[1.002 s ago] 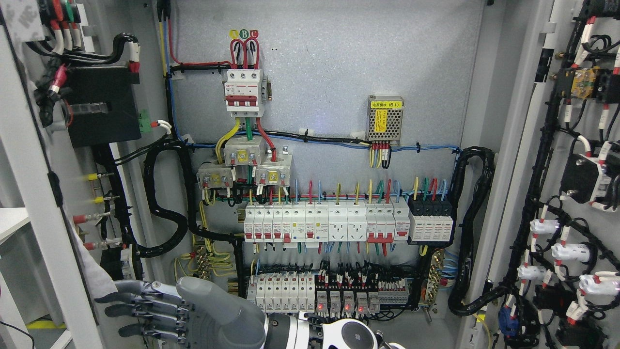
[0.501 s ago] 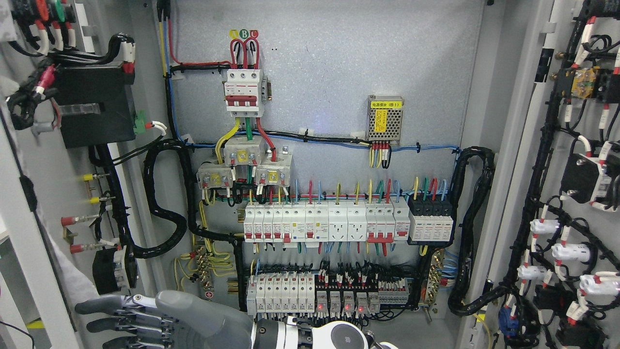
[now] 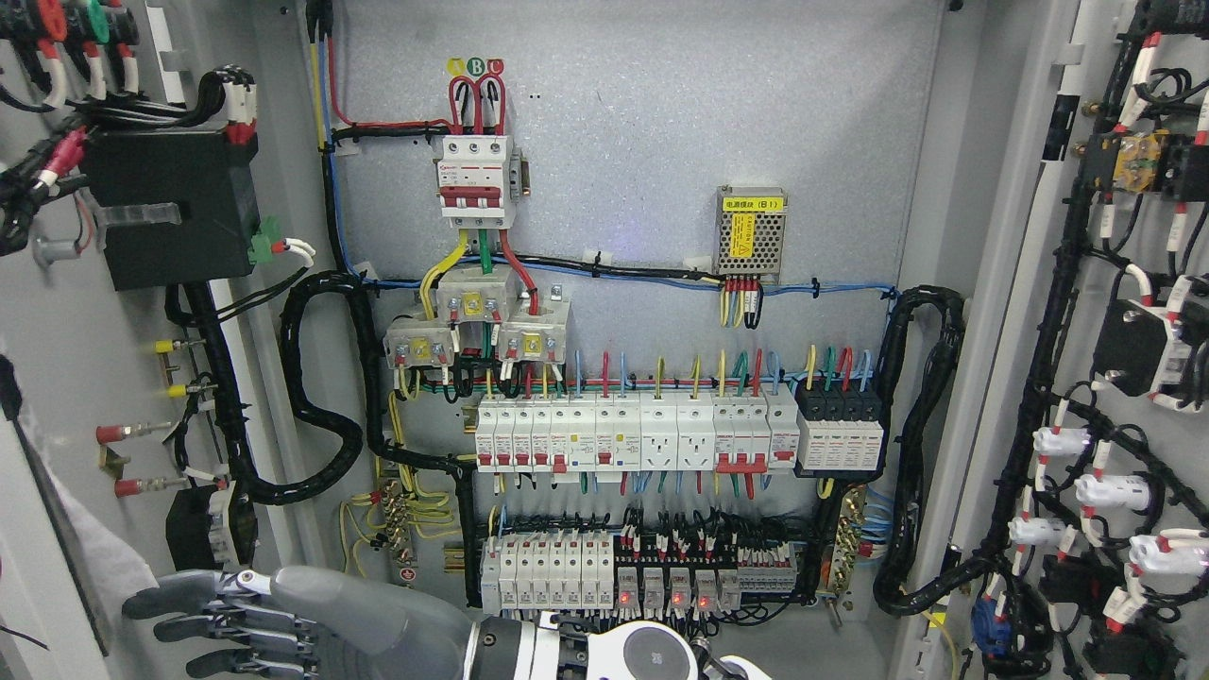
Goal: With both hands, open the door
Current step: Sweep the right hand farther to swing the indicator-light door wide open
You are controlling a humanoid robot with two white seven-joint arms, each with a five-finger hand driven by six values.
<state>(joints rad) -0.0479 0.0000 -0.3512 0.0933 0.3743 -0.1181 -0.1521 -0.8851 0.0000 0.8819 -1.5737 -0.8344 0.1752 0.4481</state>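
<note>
Cabinet stands open, right hand [image 3: 283,623] low at the left door [image 3: 57,378].

The left door is swung wide at the picture's left edge, its inner face showing a black box [image 3: 170,208] and wiring. The right door [image 3: 1133,283] is open too, at the right edge, lined with cables and parts. Between them the back panel [image 3: 661,142] carries rows of breakers [image 3: 633,434]. The right arm comes in at the bottom, right of the middle, and reaches across to the left. Its fingers [image 3: 189,628] are stretched out, slightly spread, holding nothing; their tips point at the left door's lower part, and I cannot tell if they touch it.
</note>
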